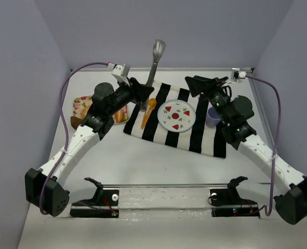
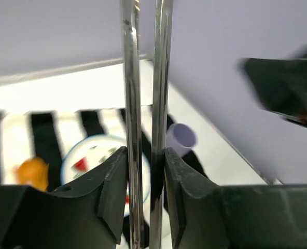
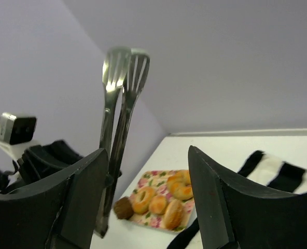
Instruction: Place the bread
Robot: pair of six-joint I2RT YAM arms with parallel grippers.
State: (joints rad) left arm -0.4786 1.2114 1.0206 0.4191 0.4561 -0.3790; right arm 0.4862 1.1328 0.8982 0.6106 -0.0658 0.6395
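From above, the left arm (image 1: 109,101) covers most of the floral tray (image 1: 81,106), and the breads (image 1: 121,116) on it are too small to tell apart. In the left wrist view the tongs (image 2: 145,78) run off top and bottom and hide part of the plate (image 2: 94,148); the orange spoon (image 2: 33,173) and right arm (image 2: 285,88) are blurred. In the right wrist view a finger (image 3: 215,207) cuts off the striped cloth (image 3: 278,171).

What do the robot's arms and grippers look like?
Both arms match: the left arm and right arm have white link shells with black joints and black bases. A purple cable runs along each to a small white camera box at the wrist. The left gripper and right gripper have chunky matte black fingers.
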